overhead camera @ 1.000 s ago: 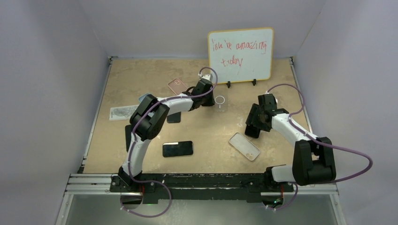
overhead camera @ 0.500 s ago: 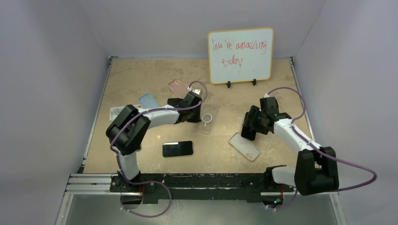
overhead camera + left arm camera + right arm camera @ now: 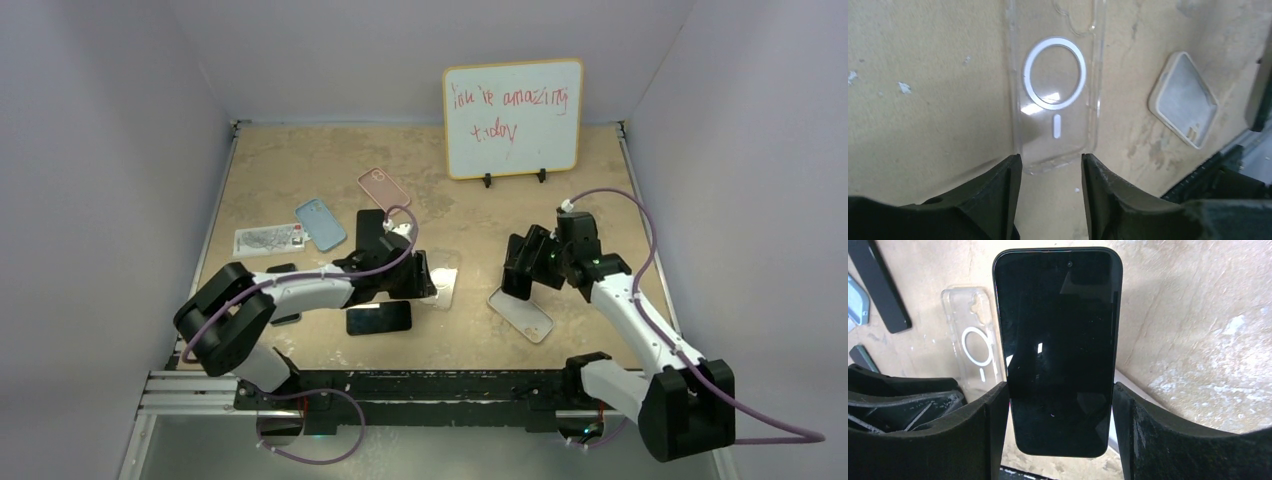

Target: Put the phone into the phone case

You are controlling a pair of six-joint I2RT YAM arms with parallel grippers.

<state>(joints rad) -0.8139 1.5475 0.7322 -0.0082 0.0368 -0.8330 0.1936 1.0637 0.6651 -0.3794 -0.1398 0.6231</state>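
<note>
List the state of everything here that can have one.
left gripper, open, fingertips at the clear case's end.
right gripper, shut on the phone.
phone, held between the fingers, screen dark.
clear case, lying flat, empty.
white case, lying flat, empty, open side up.
second phone, lying flat, screen dark.

Tan table (image 3: 300,160) — clear case (image 3: 443,285), black phone (image 3: 379,318)
</note>
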